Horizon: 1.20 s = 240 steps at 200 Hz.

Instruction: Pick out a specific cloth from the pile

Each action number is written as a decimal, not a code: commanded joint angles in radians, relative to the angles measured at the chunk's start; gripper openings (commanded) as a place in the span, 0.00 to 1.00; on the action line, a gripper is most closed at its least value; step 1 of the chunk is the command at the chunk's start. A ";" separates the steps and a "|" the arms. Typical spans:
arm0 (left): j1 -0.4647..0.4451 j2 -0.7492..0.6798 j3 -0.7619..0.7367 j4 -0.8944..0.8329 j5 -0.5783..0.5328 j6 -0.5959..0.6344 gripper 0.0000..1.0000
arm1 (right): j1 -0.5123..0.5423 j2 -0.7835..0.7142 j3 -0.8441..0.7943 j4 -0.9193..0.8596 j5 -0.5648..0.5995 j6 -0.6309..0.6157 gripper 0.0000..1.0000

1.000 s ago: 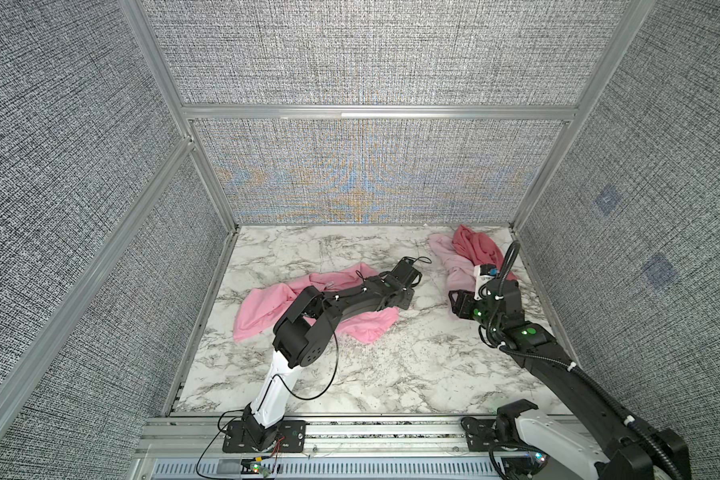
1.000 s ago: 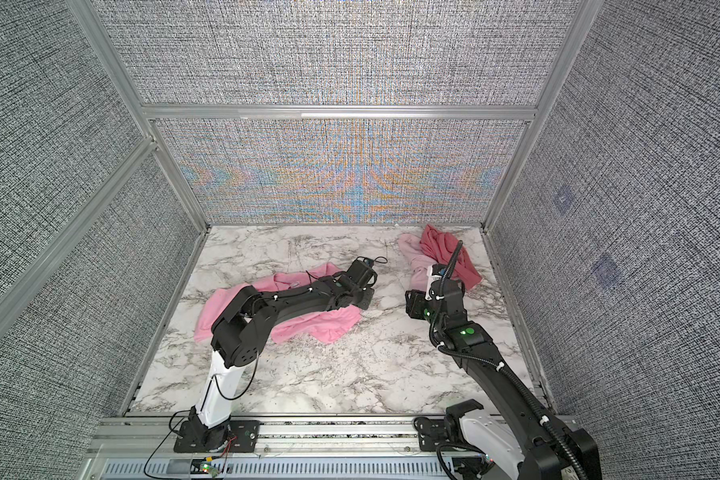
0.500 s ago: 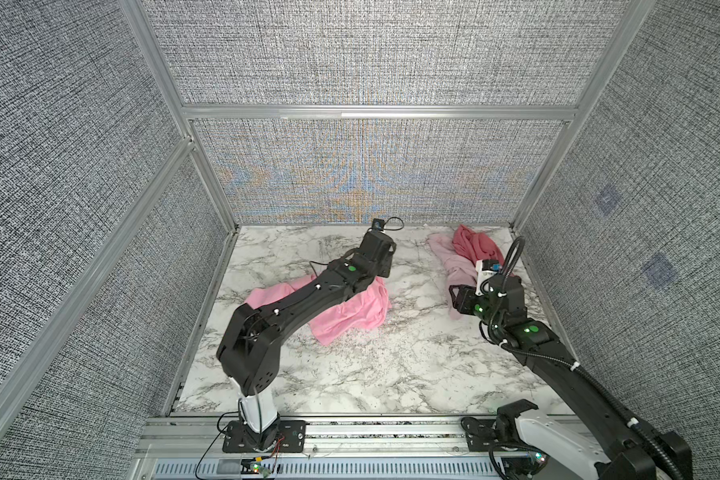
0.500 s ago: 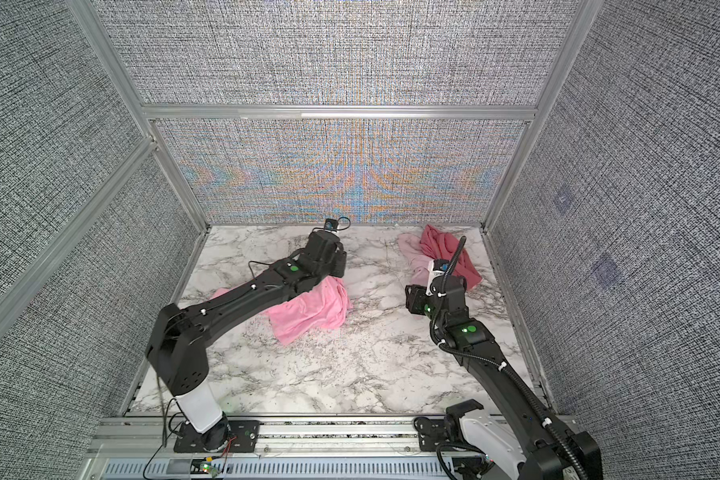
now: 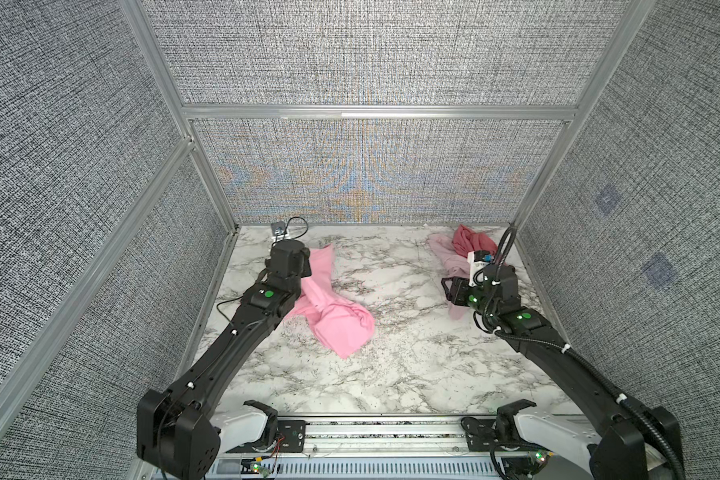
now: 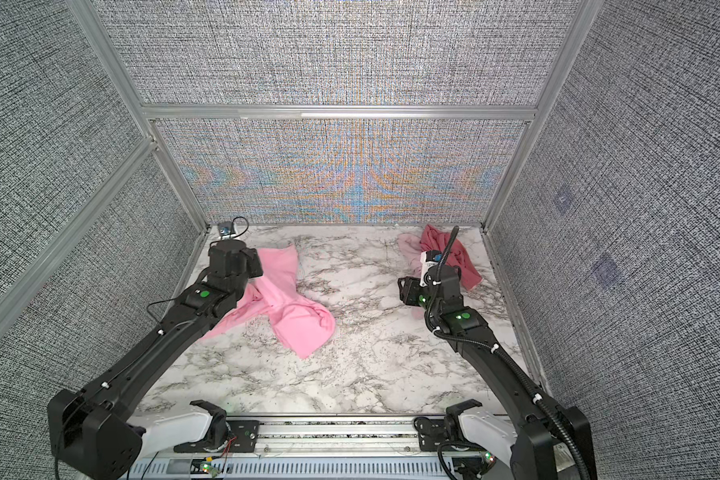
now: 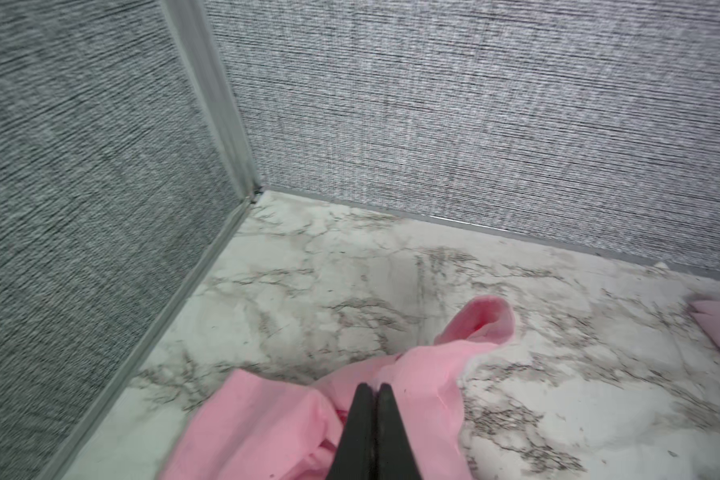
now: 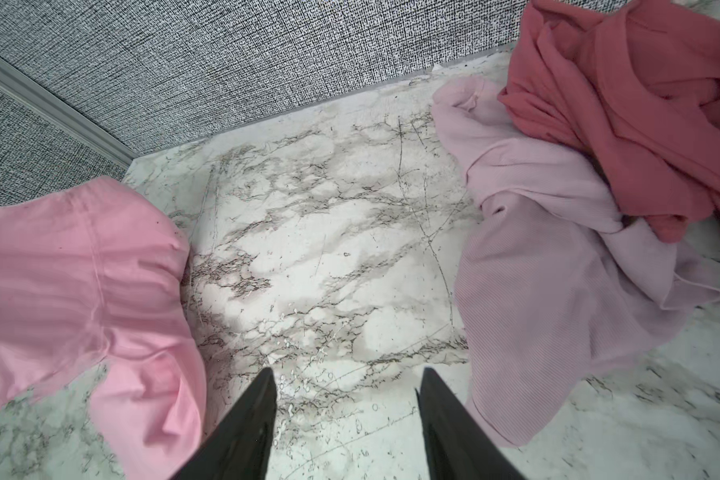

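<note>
Lab cell, grey panelled walls (image 5: 350,62), aluminium frame (image 5: 379,112), marble tabletop (image 5: 391,365)

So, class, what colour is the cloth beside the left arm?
Bright pink cloth, clearest in the right wrist view.

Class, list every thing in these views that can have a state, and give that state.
bright pink cloth, crumpled, apart from the other two
rose-red cloth, bunched in the far right corner, untouched
pale pink cloth, crumpled, partly under the rose-red cloth
left gripper, shut on the bright pink cloth
right gripper, open, empty, over bare marble
</note>
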 commanded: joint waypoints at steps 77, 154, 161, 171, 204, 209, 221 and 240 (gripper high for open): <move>0.346 -0.055 -0.085 -0.068 0.005 -0.042 0.00 | 0.001 0.067 0.046 0.048 -0.065 -0.008 0.57; 0.379 -0.013 -0.208 -0.052 0.014 -0.117 0.00 | 0.001 0.078 0.051 0.044 -0.085 -0.003 0.57; 0.379 -0.020 -0.207 -0.061 0.017 -0.121 0.00 | 0.001 0.077 0.056 0.041 -0.084 -0.005 0.57; 0.379 -0.031 -0.198 -0.081 0.019 -0.135 0.04 | 0.001 0.076 0.058 0.037 -0.084 -0.007 0.57; 0.379 -0.087 -0.170 -0.111 0.107 -0.093 0.41 | 0.000 0.075 0.061 0.034 -0.086 -0.010 0.57; 0.378 -0.097 -0.170 -0.102 0.140 -0.071 0.41 | 0.001 0.074 0.060 0.034 -0.087 -0.010 0.57; 0.378 -0.118 -0.168 -0.086 0.205 -0.069 0.41 | 0.002 0.073 0.059 0.035 -0.086 -0.007 0.57; 0.358 -0.144 -0.161 -0.079 0.273 -0.067 0.43 | 0.001 0.069 0.055 0.037 -0.087 -0.005 0.57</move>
